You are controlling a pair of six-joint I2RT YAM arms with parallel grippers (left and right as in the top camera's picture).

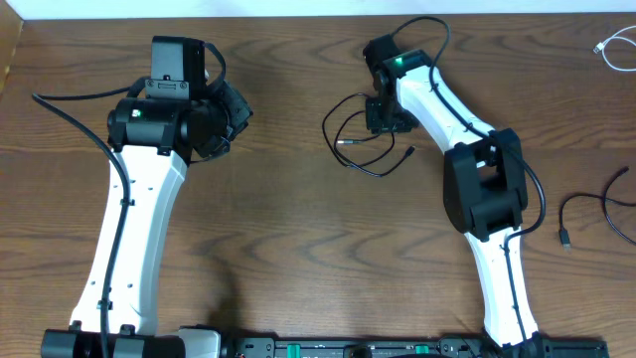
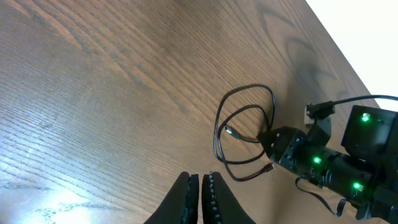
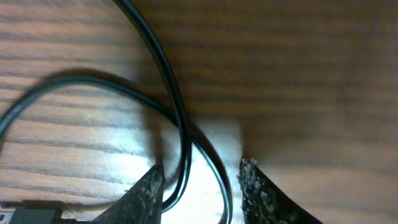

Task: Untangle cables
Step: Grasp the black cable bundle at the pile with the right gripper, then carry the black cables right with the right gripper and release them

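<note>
Overhead: black cable (image 1: 346, 142) lay looped at table (image 1: 298, 229) centre, crossings intact; right gripper (image 1: 388, 121) sat on its 1 o'clock edge. White cable (image 1: 618, 45) was well apart at 2 o'clock.
Left wrist: left gripper (image 2: 200, 193) was clenched, empty.
Right wrist: jaws stood apart, straddling two black strands, not pinching. Untangling looked well along.
</note>
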